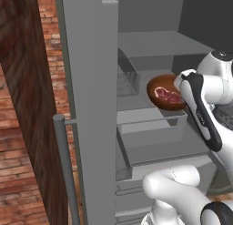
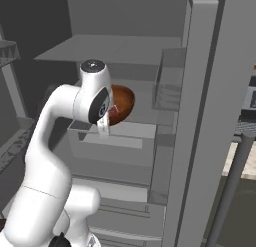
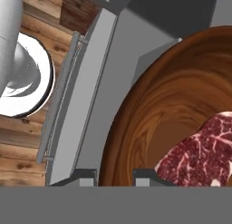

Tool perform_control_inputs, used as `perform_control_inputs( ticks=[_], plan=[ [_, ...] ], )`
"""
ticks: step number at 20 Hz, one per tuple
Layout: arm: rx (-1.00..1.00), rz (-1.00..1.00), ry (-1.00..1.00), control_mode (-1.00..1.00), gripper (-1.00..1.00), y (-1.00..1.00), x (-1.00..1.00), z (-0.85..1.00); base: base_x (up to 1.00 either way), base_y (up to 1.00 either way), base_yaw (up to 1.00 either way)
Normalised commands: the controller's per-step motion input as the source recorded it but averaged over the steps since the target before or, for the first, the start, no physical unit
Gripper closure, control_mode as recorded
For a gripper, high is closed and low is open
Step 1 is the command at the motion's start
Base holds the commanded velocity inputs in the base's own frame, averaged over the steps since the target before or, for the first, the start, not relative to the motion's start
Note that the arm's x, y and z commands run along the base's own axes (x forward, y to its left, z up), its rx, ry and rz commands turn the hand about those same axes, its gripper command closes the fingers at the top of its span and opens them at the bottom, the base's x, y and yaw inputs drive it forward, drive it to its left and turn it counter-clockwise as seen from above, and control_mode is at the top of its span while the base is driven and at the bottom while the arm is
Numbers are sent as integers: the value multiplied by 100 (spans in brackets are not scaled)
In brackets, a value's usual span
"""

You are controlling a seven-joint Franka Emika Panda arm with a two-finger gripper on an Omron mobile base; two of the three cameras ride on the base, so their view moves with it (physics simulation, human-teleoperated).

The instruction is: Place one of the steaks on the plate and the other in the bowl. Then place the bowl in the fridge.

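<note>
- The tool (image 3: pixel 115 175) is clamping the rim of the bowl (image 3: pixel 172 105), one dark finger (image 3: pixel 84 177) outside the wall and the other inside.
- The reddish-brown wooden bowl is hanging tilted in the grip, its opening turned toward the left base camera, held in the air in front of the fridge's middle shelves.
- A raw marbled steak (image 1: pixel 167 95) is lying inside the bowl, against its lower wall.
- In the right base view, the bowl (image 2: pixel 121 105) is showing part of its inside just behind the wrist.
- The fridge (image 1: pixel 150 46) is standing with its grey door (image 1: pixel 91 105) swung wide at the left, a long vertical handle (image 1: pixel 66 169) on it.
- Brick wall (image 1: pixel 54 51) is showing behind the door.
</note>
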Motion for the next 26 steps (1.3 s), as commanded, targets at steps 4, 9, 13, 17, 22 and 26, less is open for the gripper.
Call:
perform_control_inputs(
  ticks=[4, 9, 13, 17, 22, 26],
  plan=[
    [4, -4, 0, -100, 100, 0, 42, 0, 0, 0, 0],
    [6, 0, -7, -100, 100, 0, 23, 0, 0, 0, 0],
    [4, 0, -15, -100, 100, 0, 22, -4, 0, 0, 0],
    [0, 0, -6, -100, 100, 0, 30, -2, 0, 0, 0],
    [0, -1, 0, -100, 100, 0, 39, 0, 0, 0, 0],
    [0, 0, 0, -100, 100, 0, 47, -1, 0, 0, 0]
  ],
)
